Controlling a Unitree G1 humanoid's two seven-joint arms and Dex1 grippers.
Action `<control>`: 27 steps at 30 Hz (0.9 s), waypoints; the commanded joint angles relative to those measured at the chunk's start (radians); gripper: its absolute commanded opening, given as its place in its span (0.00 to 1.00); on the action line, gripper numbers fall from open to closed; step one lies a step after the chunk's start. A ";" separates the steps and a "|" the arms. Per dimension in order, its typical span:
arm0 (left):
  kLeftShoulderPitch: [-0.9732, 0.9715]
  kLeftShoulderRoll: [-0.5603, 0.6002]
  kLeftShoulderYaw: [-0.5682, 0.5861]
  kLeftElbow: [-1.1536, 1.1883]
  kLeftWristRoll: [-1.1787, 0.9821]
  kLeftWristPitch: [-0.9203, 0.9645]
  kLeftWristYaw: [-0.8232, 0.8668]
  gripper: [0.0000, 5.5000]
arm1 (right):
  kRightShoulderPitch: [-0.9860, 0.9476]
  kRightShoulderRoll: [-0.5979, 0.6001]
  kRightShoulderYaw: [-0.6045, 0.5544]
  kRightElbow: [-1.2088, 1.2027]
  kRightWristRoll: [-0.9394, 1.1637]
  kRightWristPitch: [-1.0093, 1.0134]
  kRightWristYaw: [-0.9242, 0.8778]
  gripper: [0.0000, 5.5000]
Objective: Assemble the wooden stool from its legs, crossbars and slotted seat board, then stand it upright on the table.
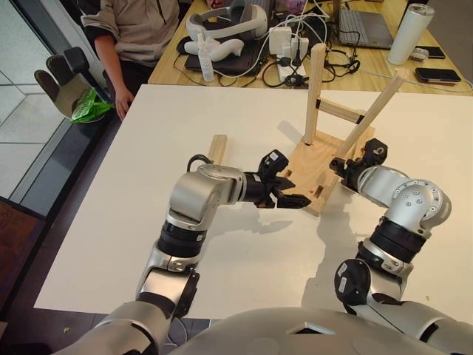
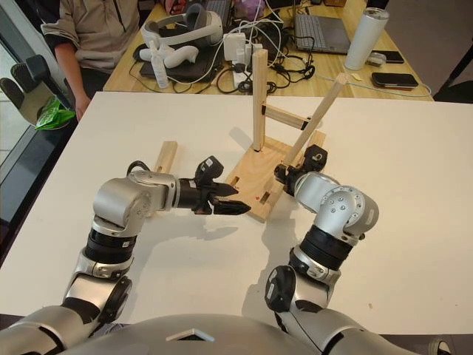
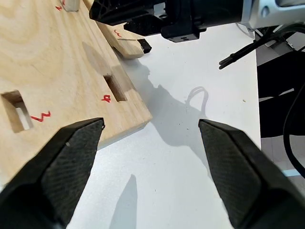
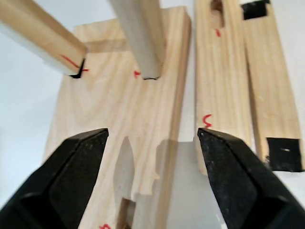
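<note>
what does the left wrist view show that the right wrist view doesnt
Left wrist view, not the right: a corner of the seat board with empty slots, bare white table, and the right arm beyond. Right wrist view, not the left: two legs standing in the board, and two loose wooden bars lying beside it. Both: the seat board with red marks, behind an open gripper: left gripper, right gripper.

- Setting: a robotics lab or office workroom.
- A white desk (image 1: 222,251) forms the work surface.
- The wooden desk (image 1: 168,72) behind it carries a headset (image 1: 228,24), a laptop (image 1: 363,28), tangled cables (image 1: 341,58), a tumbler (image 1: 410,33) and a phone (image 1: 437,75).
</note>
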 commanded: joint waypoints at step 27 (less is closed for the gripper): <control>-0.184 -0.064 0.284 0.268 0.154 -0.820 0.795 0.67 | -0.431 -0.456 0.017 1.030 -0.268 -1.245 0.066 0.64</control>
